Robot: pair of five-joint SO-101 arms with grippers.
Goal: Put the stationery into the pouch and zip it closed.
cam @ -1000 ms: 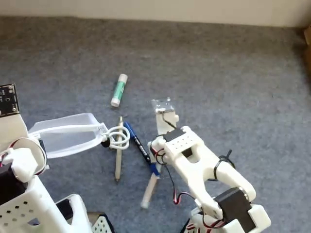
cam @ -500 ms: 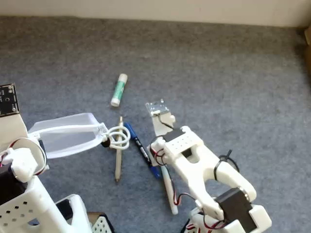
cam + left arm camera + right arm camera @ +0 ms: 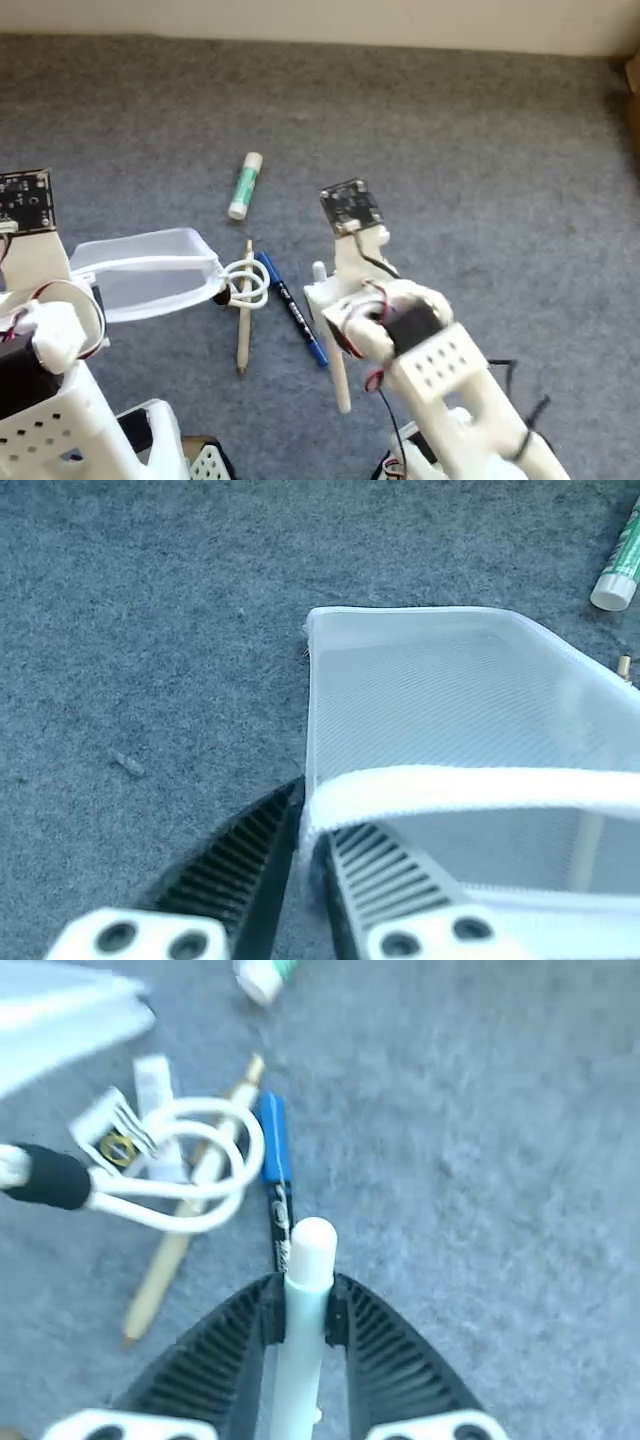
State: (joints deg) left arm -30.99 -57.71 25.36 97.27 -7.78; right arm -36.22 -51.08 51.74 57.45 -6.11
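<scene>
A white mesh pouch (image 3: 150, 270) hangs open above the grey carpet, and my left gripper (image 3: 308, 825) is shut on its zipper edge (image 3: 450, 785). A white cord loop (image 3: 245, 281) hangs off the pouch's zip end. My right gripper (image 3: 300, 1295) is shut on a white pen (image 3: 305, 1260), which it holds just right of the blue pen (image 3: 292, 306); the white pen's tail (image 3: 338, 385) points toward the near edge. A beige pencil (image 3: 243, 325) lies under the cord loop. A green-and-white glue stick (image 3: 244, 185) lies farther back.
Grey carpet (image 3: 500, 150) covers the whole floor, with open room to the right and at the back. The left arm's white base (image 3: 60, 420) stands at the near left corner. A pale wall strip (image 3: 320, 15) runs along the far edge.
The right arm has picked up the white pen, swung it from slanting left to nearly straight, and its wrist has lifted and turned. The pouch has shifted slightly right.
</scene>
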